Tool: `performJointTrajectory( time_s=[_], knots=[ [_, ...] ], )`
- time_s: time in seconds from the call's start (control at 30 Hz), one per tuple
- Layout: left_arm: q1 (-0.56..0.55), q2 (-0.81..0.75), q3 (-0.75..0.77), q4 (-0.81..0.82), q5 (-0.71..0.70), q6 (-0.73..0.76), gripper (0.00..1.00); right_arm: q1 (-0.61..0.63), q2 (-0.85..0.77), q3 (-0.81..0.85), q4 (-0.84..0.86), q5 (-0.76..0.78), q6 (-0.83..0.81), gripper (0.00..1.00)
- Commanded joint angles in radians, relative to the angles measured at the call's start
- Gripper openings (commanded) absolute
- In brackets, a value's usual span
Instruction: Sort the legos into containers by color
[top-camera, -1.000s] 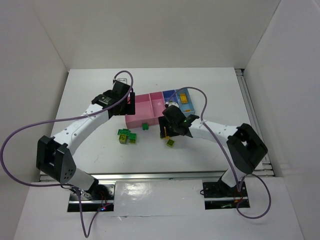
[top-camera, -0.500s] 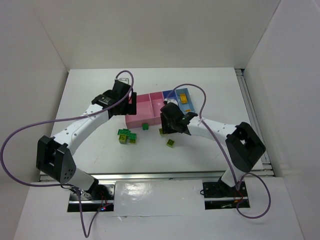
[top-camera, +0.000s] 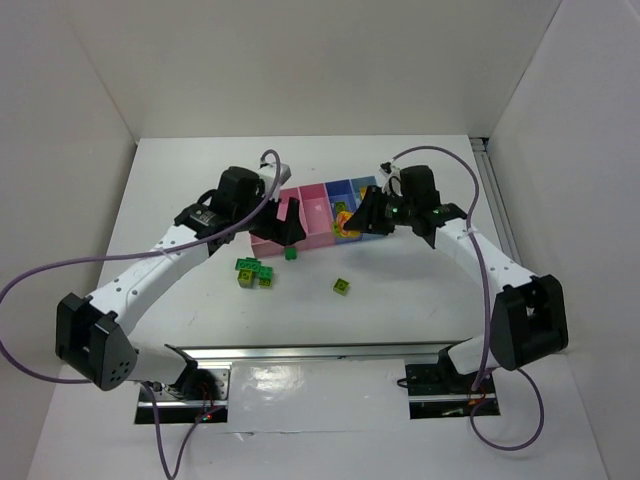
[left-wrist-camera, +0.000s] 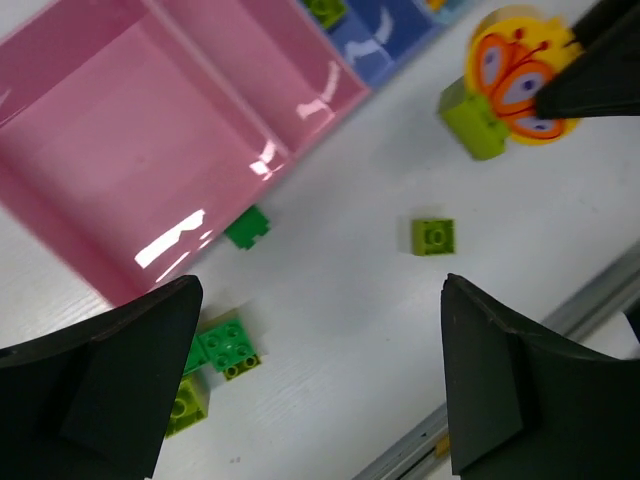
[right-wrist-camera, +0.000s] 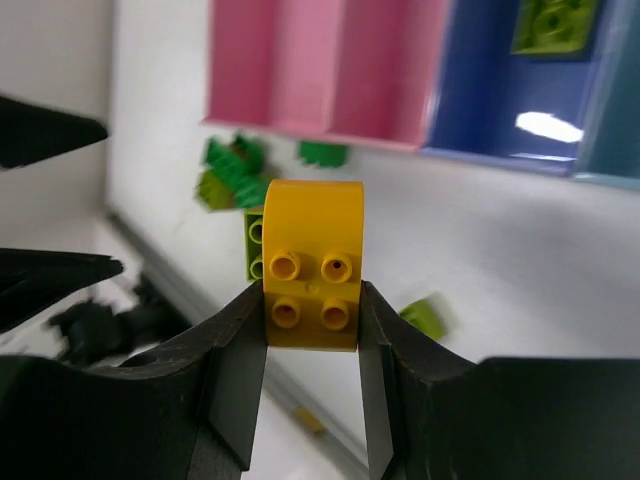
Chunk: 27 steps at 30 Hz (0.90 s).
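Looking around, you have a dark green brick (left-wrist-camera: 247, 227) beside the pink bin (left-wrist-camera: 120, 150), a green cluster (left-wrist-camera: 215, 360) and a lone lime brick (left-wrist-camera: 433, 236) on the tabletop (left-wrist-camera: 350, 330). Your right hand (right-wrist-camera: 312, 300) is clamped on a yellow brick (right-wrist-camera: 312, 265) printed with a butterfly, a lime piece (right-wrist-camera: 254, 250) stuck alongside, aloft near the bins' front. Your left hand (left-wrist-camera: 315, 385) gapes apart, empty.

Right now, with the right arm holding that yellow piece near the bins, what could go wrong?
1. A lime brick is stuck to the yellow brick that the right gripper pinches; dropping both together would mix colors.
2. Only the yellow one is gripped, so the lime one may fall off.
3. The open left gripper hangs close by; the arms could collide.
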Motion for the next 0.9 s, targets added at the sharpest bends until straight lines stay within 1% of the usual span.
performJointTrajectory(
  time_s=[0.0, 0.03, 0.07, 0.1, 0.13, 0.17, 0.23, 0.27, 0.3, 0.4, 0.6, 0.73, 0.83, 0.87],
  knots=[
    [-0.002, -0.024, 0.024, 0.053, 0.218, 0.081, 1.0, -0.034, 0.016, -0.009, 0.122, -0.405, 0.046, 0.14],
    [-0.002, -0.024, 0.024, 0.071, 0.293, 0.081, 1.0, -0.034, 0.016, -0.024, 0.152, -0.451, 0.064, 0.14],
    [-0.012, -0.024, 0.024, 0.085, 0.321, 0.094, 1.0, -0.049, 0.027, -0.036, 0.215, -0.526, 0.104, 0.14],
    [-0.012, -0.024, 0.024, 0.096, 0.341, 0.104, 1.0, -0.06, 0.027, -0.036, 0.238, -0.557, 0.123, 0.16],
    [-0.022, -0.024, -0.001, 0.131, 0.361, 0.113, 1.0, -0.06, 0.036, -0.059, 0.307, -0.589, 0.173, 0.16],
    [-0.045, -0.024, -0.011, 0.146, 0.361, 0.131, 1.0, -0.071, 0.036, -0.059, 0.334, -0.63, 0.198, 0.16],
    [-0.068, -0.033, -0.034, 0.171, 0.345, 0.142, 0.99, -0.071, 0.036, -0.084, 0.396, -0.652, 0.253, 0.17],
    [-0.079, -0.047, -0.035, 0.18, 0.332, 0.157, 0.99, -0.071, 0.036, -0.095, 0.454, -0.666, 0.305, 0.17],
    [-0.091, -0.064, -0.045, 0.189, 0.332, 0.157, 0.97, -0.082, 0.045, -0.095, 0.469, -0.689, 0.324, 0.17],
    [-0.102, -0.085, -0.065, 0.223, 0.303, 0.168, 0.95, -0.082, 0.056, -0.104, 0.507, -0.7, 0.374, 0.18],
    [-0.111, -0.085, -0.065, 0.223, 0.277, 0.179, 0.92, -0.073, 0.08, -0.073, 0.496, -0.72, 0.384, 0.19],
    [-0.131, -0.076, -0.065, 0.252, 0.231, 0.17, 0.87, -0.072, 0.08, -0.073, 0.496, -0.72, 0.384, 0.19],
    [-0.131, -0.067, -0.065, 0.263, 0.217, 0.16, 0.79, -0.072, 0.09, -0.073, 0.496, -0.72, 0.384, 0.19],
    [-0.131, -0.055, -0.065, 0.272, 0.217, 0.16, 0.79, -0.072, 0.09, -0.073, 0.486, -0.72, 0.384, 0.19]
  ],
)
